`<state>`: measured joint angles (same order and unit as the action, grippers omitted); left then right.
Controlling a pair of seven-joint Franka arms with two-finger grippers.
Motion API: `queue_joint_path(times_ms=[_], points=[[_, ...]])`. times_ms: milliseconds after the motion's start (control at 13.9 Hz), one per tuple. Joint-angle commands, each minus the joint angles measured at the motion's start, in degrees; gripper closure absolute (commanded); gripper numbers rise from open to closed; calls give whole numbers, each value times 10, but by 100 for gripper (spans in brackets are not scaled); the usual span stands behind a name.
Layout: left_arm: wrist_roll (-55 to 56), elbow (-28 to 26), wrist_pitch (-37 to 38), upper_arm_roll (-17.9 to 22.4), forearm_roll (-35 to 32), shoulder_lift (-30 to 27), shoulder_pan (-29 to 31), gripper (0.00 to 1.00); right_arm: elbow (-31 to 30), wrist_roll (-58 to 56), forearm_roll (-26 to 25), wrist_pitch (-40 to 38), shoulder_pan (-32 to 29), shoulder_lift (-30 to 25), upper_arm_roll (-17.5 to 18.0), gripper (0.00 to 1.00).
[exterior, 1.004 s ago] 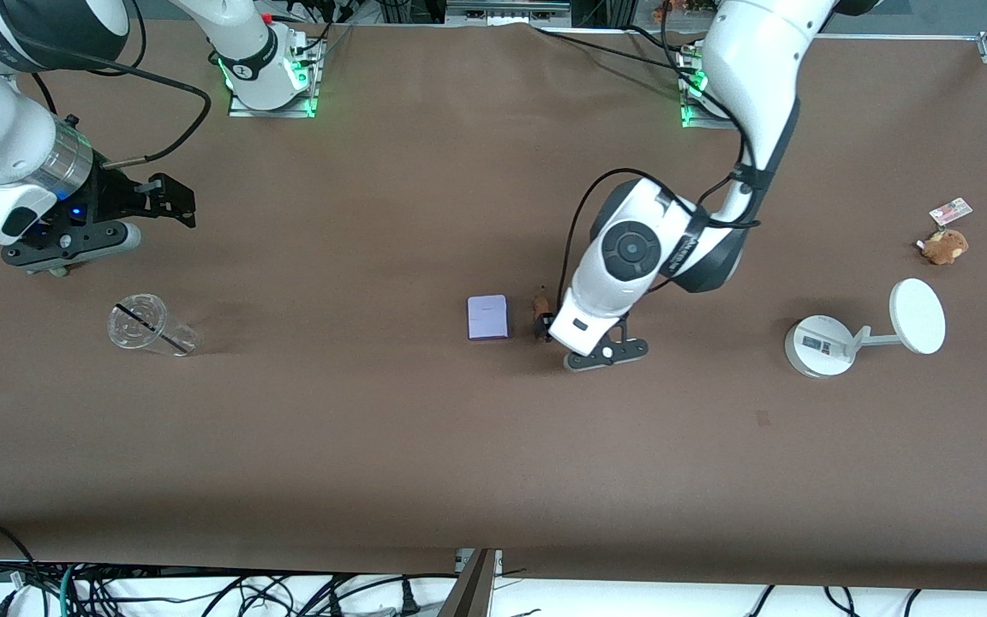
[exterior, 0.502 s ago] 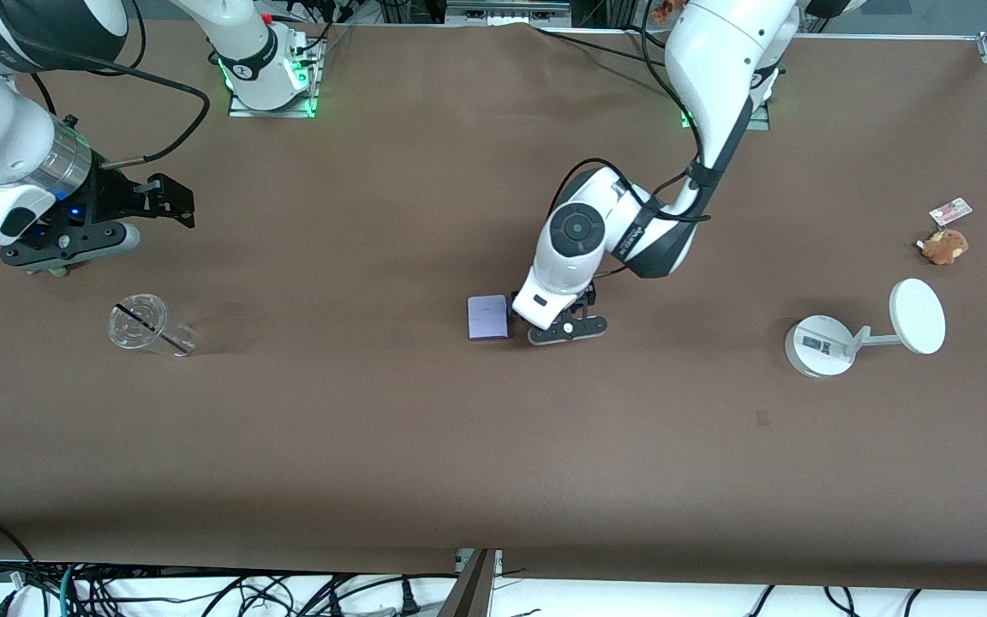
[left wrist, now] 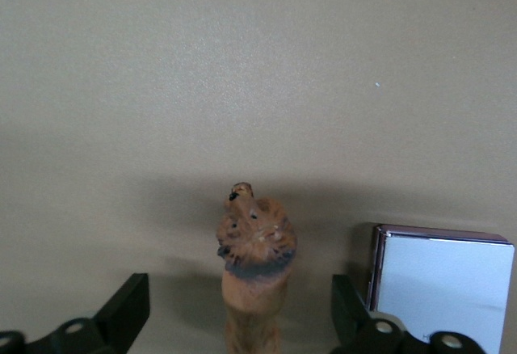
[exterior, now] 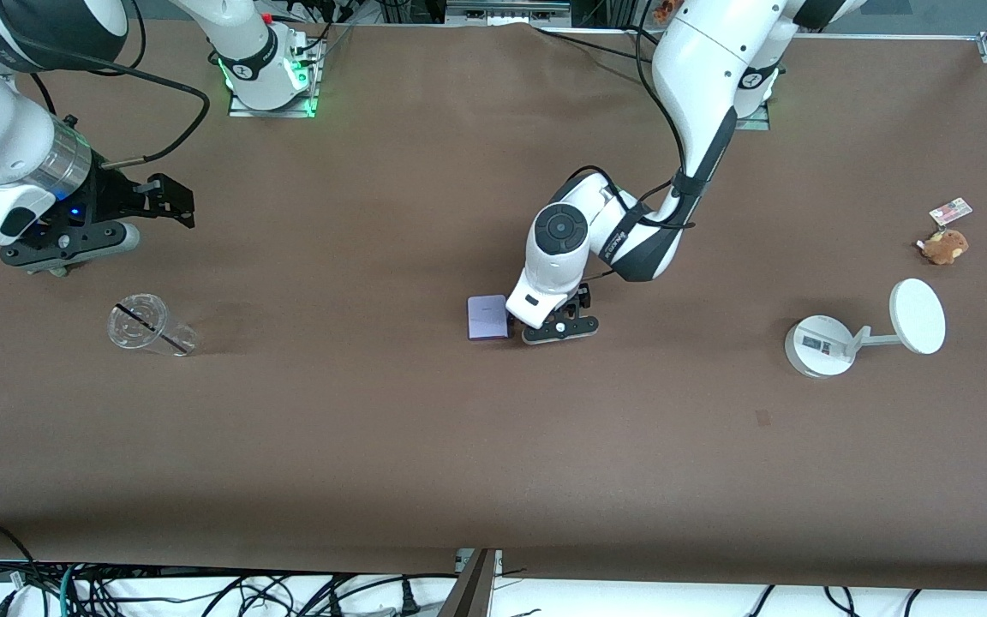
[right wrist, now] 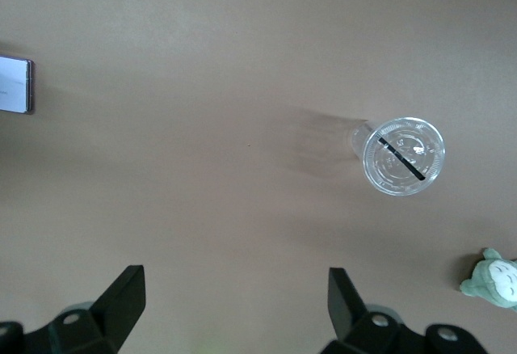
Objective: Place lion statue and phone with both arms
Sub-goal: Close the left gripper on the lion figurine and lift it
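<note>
The lion statue, orange-brown with a dark band, stands on the table between the open fingers of my left gripper, which do not touch it. In the front view the left hand hides it. My left gripper is low over the table beside the phone. The phone is lavender-faced with a dark purple edge and lies flat, also seen in the left wrist view and the right wrist view. My right gripper waits open and empty in the air at the right arm's end.
A clear plastic cup lies near the right gripper, with a grey-green plush close by. At the left arm's end are a white round-based stand, a brown plush and a small card.
The left arm has moved toward the phone and now covers the lion statue, which showed beside the hand a second ago. The right arm has not moved.
</note>
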<state>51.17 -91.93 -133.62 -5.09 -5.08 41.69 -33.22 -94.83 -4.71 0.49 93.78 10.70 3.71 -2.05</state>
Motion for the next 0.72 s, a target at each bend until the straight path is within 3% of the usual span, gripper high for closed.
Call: queue_joint_path(times_ms=[0,502,646], points=[[11,5,-3,5,-17,6,-5,28,5,0,-5,-3,-1,-2,0,0],[10,6,-3,5,-17,5,-4,100,5,-1,-5,-3,-2,-2,-1,0],[0,7,-1,5,-17,-4,4,100,5,0,-6,-3,-2,-2,-1,0]])
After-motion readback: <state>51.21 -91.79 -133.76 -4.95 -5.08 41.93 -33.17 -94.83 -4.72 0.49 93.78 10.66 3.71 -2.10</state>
